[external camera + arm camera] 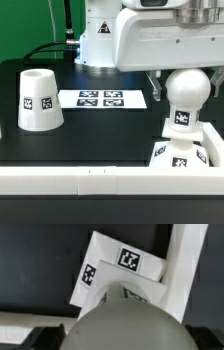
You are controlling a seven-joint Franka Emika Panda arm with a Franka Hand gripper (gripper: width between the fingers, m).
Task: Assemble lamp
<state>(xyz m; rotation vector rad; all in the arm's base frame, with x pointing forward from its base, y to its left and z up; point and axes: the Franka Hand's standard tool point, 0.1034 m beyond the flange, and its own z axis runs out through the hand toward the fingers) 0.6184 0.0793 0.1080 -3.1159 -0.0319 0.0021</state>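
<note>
Mid-way through seating the bulb upright on the base directly beneath the gripper, jaws closed on the bulb, shade waiting well off to one side, likely calling next for release, then fetching it.

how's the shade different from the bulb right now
The tapered white plastic shade stands alone on the black table at the exterior view's left; the round white plastic bulb sits upright over the square stepped white base at the exterior view's right. The shade is a flat-topped cone; the bulb is a ball on a cylindrical neck. Both carry black-and-white tags.
</note>
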